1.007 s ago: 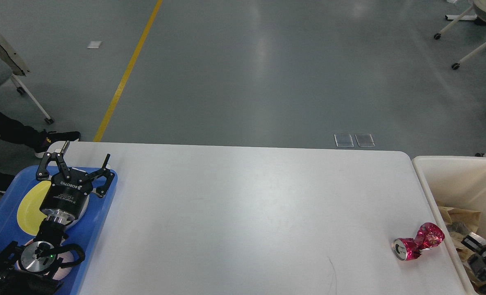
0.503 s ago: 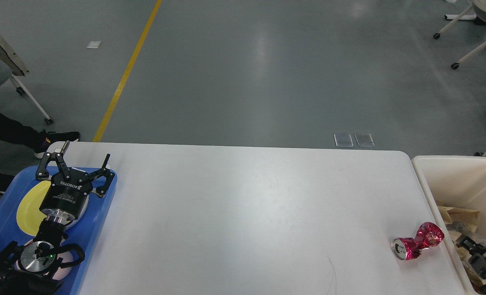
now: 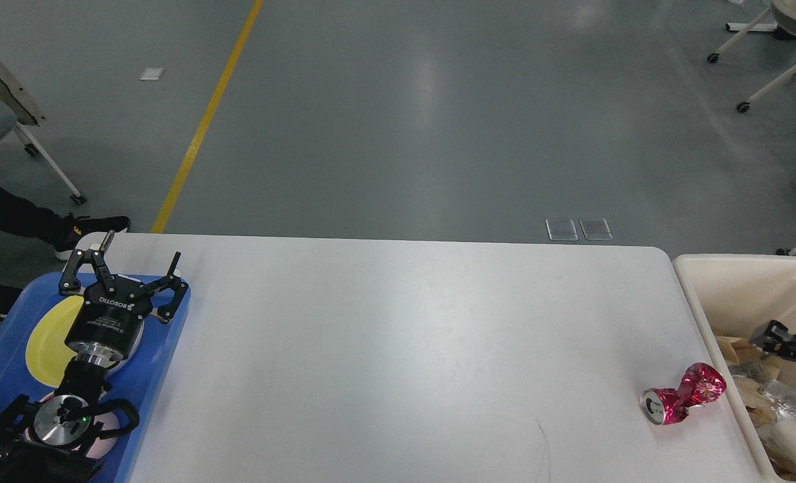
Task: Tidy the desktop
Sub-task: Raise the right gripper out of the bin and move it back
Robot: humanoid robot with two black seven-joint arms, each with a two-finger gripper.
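Head view, stock of the tidying as it is standing now: the desktop (image 3: 398, 349) is filling the lower middle of the view, white and wide, and is carrying one loose item only, a crushed red can (image 3: 684, 394), lying on its side near the right edge, just beside the bin (image 3: 740, 288) but not in it; the bin is sitting off the right end of the desktop and is holding brown paper and other crumpled waste, so I am judging most of the rubbish as already binned; the tray (image 3: 170, 329), blue, is lying at the left end, and is carrying a yellow plate (image 3: 45, 339), partly hidden under my arm; my left gripper (image 3: 133, 258) is hovering over the tray's far end with its fingers spread wide and nothing between them; my right gripper (image 3: 774, 334) is showing only as a small dark piece at the right edge, above the bin's contents, and I cannot tell whether it is spread or closed, nor whether it is gripping anything; items outstanding, in my judgement: the can, which is waiting to go into the bin; the right arm is sitting nearest to it, so I am reckoning the task close to finished, one pick and one drop remaining.
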